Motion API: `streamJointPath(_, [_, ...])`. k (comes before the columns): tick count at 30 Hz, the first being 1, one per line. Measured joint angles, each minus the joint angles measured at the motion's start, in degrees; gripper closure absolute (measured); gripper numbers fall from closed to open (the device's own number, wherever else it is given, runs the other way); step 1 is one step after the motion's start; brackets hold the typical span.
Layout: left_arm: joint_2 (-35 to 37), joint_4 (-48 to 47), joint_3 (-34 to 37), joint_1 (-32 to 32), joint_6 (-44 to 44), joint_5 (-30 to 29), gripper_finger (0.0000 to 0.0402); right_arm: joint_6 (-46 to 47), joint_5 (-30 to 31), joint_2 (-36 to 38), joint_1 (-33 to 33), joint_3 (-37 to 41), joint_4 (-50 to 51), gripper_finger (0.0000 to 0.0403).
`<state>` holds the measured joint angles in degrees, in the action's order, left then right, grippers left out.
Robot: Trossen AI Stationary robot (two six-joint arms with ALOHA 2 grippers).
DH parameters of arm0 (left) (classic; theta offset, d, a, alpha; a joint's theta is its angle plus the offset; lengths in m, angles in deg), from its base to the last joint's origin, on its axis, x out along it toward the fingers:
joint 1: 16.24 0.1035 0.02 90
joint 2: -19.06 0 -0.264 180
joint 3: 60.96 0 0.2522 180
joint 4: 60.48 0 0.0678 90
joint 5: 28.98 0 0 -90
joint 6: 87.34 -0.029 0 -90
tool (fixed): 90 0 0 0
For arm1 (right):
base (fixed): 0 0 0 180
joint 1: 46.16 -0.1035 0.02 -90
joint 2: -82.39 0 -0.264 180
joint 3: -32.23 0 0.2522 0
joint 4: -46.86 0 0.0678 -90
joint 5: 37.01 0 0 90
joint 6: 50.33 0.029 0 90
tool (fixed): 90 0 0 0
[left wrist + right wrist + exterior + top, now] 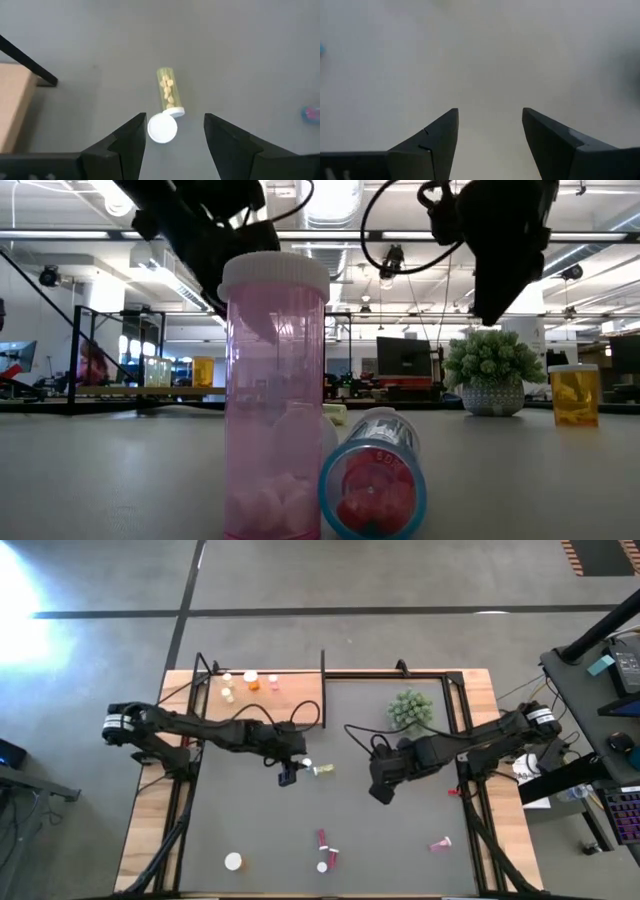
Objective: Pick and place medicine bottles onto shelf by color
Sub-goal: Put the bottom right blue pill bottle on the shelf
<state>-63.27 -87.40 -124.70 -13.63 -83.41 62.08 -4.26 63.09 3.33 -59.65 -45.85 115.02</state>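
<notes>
Glare whitens the high view's left edge; right wrist view hazy.

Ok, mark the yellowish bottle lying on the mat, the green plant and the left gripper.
yellowish bottle (167, 90), left wrist view, middle of its body.
green plant (410, 708), high view, its foliage.
left gripper (175, 132), left wrist view, between its open fingertips.

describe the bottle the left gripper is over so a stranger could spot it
Start at the grey mat and find the left gripper, open above its middle. Just beyond its fingertips lies a yellowish bottle on its side, the only yellow-filled one there, next to an upright bottle showing its round white cap.
</notes>
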Motion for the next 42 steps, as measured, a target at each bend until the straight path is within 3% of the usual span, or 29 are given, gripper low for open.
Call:
streamJointPath(7, [-2.28, 2.65, 0.50, -0.26, -0.30, -3.18, 0.0220, 2.03, -0.03, 0.26, -0.02, 2.69, -0.34, 0.0193])
streamJointPath(23, [-7.37, 2.51, 0.73, -0.85, -1.38, -4.33, 0.0220, 1.94, -0.01, 0.24, -0.02, 2.95, -1.16, 0.0193])
streamJointPath(42, [-7.66, 2.73, 0.62, -0.85, -1.40, -6.09, 0.0227, 1.94, 0.02, 0.24, -0.02, 2.95, -1.41, 0.0193])
